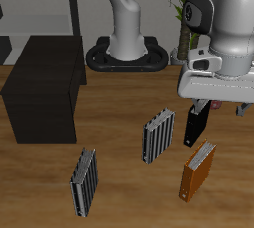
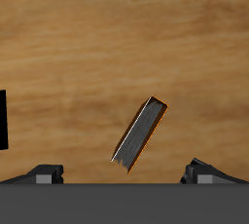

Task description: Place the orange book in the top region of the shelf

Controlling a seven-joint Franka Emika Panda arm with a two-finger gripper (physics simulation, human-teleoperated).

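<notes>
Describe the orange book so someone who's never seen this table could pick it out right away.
Start at the big black shelf on the wooden table, then look across past the two grey striped books standing upright. The orange book stands near the table's front edge, just in front of the black book. Only it has orange covers.

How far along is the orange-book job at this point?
Nothing is done yet: the orange book stands on the table, apart from the shelf, whose flat top is bare. The gripper hovers above the book, fingers open around nothing. Grasping, carrying and placing all remain.
</notes>
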